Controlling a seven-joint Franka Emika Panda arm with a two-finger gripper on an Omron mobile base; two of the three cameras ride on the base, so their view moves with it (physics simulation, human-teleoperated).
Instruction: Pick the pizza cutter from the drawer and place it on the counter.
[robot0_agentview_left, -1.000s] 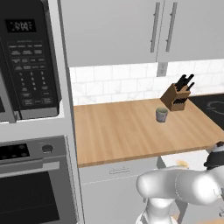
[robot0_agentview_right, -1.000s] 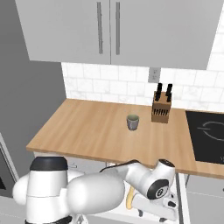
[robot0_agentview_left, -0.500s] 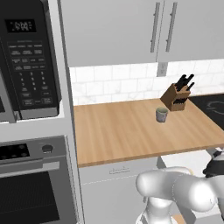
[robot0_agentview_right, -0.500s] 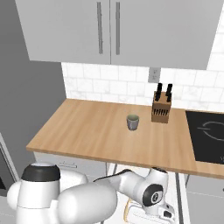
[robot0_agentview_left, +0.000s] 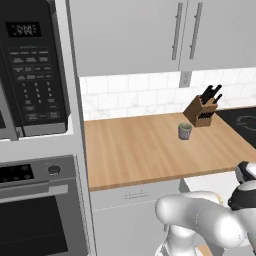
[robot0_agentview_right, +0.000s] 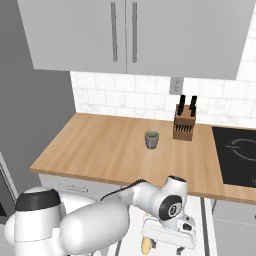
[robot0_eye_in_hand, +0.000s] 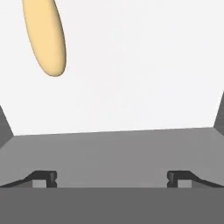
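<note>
One pizza cutter (robot0_eye_in_hand: 43, 37) on white drawer (robot0_eye_in_hand: 144, 70) floor, jaws apart, empty, one cup (robot0_agentview_right: 151, 140) on counter (robot0_agentview_right: 100, 150)

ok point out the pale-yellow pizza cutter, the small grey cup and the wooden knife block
pale-yellow pizza cutter (robot0_eye_in_hand: 45, 37): hand view, middle of its rounded handle.
small grey cup (robot0_agentview_right: 151, 140): right base view, its side wall.
wooden knife block (robot0_agentview_right: 183, 127): right base view, its front face.
</note>
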